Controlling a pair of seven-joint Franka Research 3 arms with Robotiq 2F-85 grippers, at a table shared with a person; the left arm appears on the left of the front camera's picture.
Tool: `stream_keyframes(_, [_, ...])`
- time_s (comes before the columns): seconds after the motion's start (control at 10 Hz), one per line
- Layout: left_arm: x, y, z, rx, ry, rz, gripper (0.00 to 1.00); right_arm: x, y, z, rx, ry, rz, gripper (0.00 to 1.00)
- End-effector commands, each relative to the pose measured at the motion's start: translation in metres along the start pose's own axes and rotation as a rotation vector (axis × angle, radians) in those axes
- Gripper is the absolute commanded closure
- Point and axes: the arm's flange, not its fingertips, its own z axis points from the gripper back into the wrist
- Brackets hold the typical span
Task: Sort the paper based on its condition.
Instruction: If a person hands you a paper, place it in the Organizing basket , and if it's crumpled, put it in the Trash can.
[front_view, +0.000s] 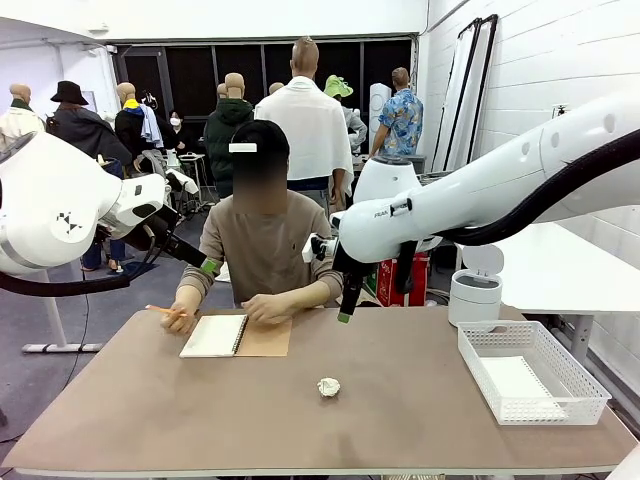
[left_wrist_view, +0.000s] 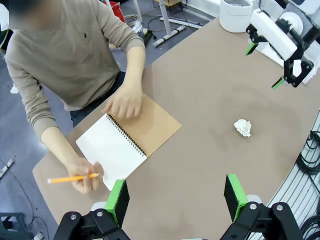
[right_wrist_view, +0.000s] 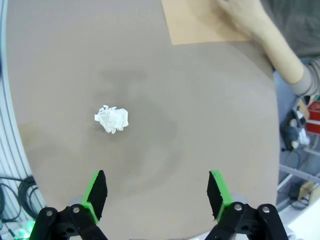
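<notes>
The brown table (front_view: 150, 420) took up most of the scene, with a person sitting at the far side. Both white arms hung above it, the left arm (front_view: 50, 210) coming in from the left and the right arm (front_view: 480, 195) reaching in from the right.

Over on the right end of the table sat a white mesh basket (front_view: 575, 385) with a flat white sheet (front_view: 518, 380) lying inside it. Behind the basket stood a small white round bin (front_view: 474, 296).

In front of the person lay an open spiral notebook (front_view: 214, 336), brown cover folded out beside the blank page. One hand (front_view: 181, 318) held a yellow pencil (front_view: 162, 311) at the notebook's left edge, the other hand (front_view: 266, 308) rested on the cover.

The right pincer (right_wrist_view: 156, 195) was spread wide, nothing between the green pads, up in the air over the middle of the table. The crumpled paper ball (right_wrist_view: 112, 119) sat on the bare table well below it, ahead of the fingertips and off toward one finger's side, not touching anything. From the front, the ball (front_view: 329, 386) was roughly under the pincer, a bit nearer the robot.

The left pincer (left_wrist_view: 177, 197) was also wide apart and empty, hovering above the notebook's near corner.
</notes>
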Motion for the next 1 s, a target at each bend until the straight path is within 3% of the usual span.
stream_keyframes(0.0, [-0.001, 0.001, 0.000, -0.007, -0.001, 0.003, 0.00, 0.005, -0.005, -0.025, 0.031, 0.042, 0.114, 0.00])
stream_keyframes(0.9, [-0.001, 0.001, 0.000, -0.007, -0.001, 0.003, 0.00, 0.004, 0.014, -0.129, 0.228, 0.097, 0.264, 0.00])
